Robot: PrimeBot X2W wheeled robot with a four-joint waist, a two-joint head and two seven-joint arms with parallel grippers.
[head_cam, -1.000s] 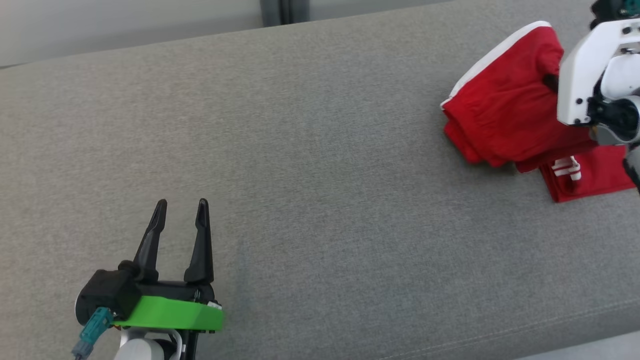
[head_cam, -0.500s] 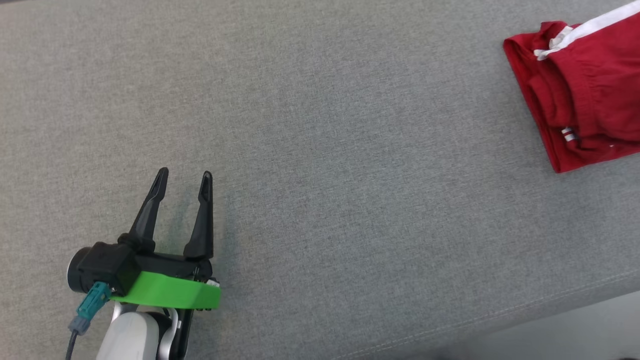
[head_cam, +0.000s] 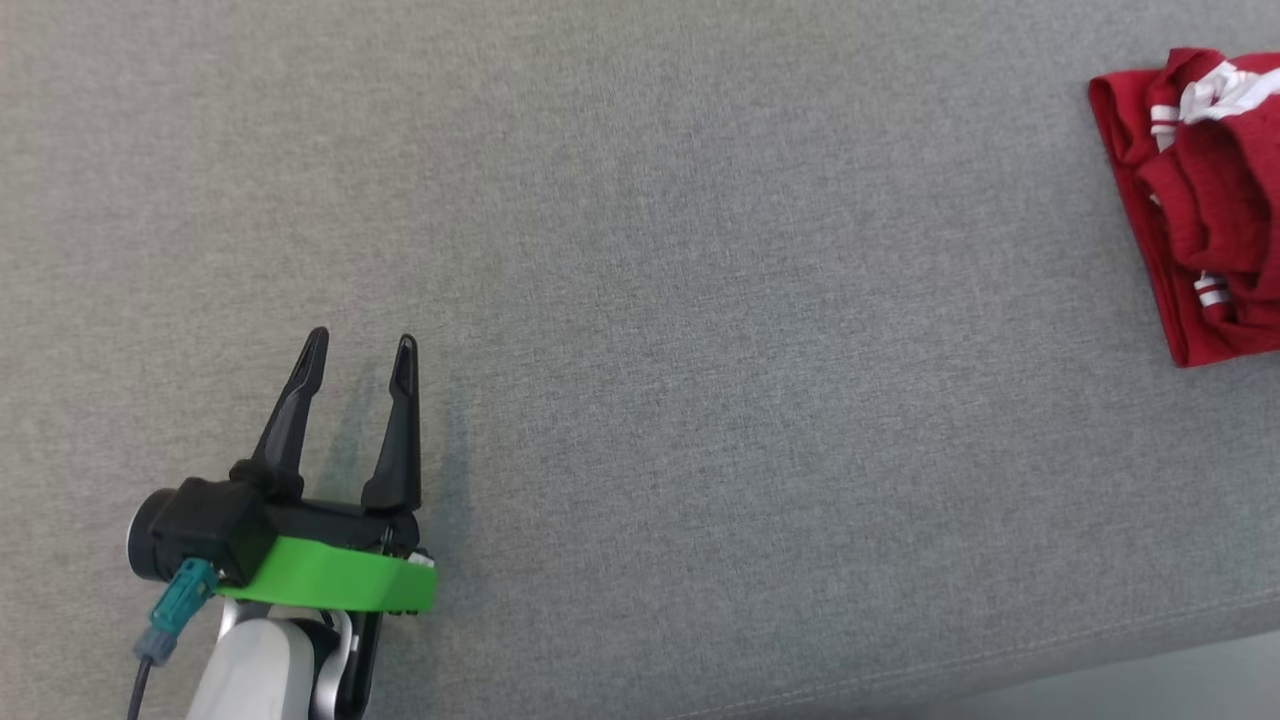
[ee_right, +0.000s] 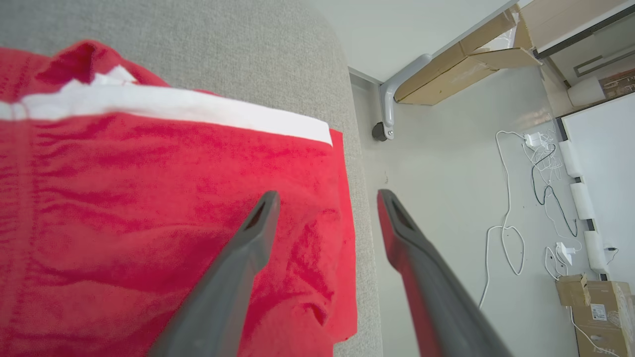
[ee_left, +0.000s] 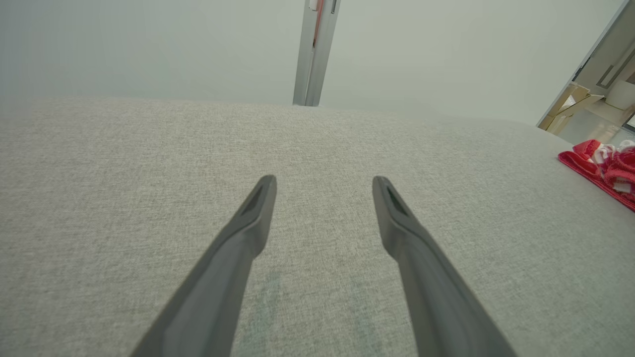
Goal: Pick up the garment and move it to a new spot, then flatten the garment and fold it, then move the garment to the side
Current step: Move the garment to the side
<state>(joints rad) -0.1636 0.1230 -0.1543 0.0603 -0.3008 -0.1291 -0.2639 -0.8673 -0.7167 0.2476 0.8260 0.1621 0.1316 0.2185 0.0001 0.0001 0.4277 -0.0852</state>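
Note:
The garment (head_cam: 1205, 200) is red with white stripes and lies folded and bunched at the far right of the grey couch surface (head_cam: 700, 300). It shows small at the right edge of the left wrist view (ee_left: 603, 168). In the right wrist view the garment (ee_right: 149, 213) lies flat below my right gripper (ee_right: 327, 198), whose fingers stand apart above the cloth's edge with nothing between them. My left gripper (head_cam: 360, 345) hovers open over bare fabric at the lower left, far from the garment, and it appears open in its own wrist view (ee_left: 323, 183).
Past the couch's right edge the floor (ee_right: 446, 198) holds white cables (ee_right: 511, 218) and cardboard boxes (ee_right: 471, 54). A pale wall with a vertical metal post (ee_left: 315, 49) rises behind the couch. The couch's front seam (head_cam: 1000, 660) runs along the lower right.
The head camera has shifted, so the garment now sits further right in view. My right arm has left the head view and its gripper has opened, letting go of the garment. The left gripper stayed open.

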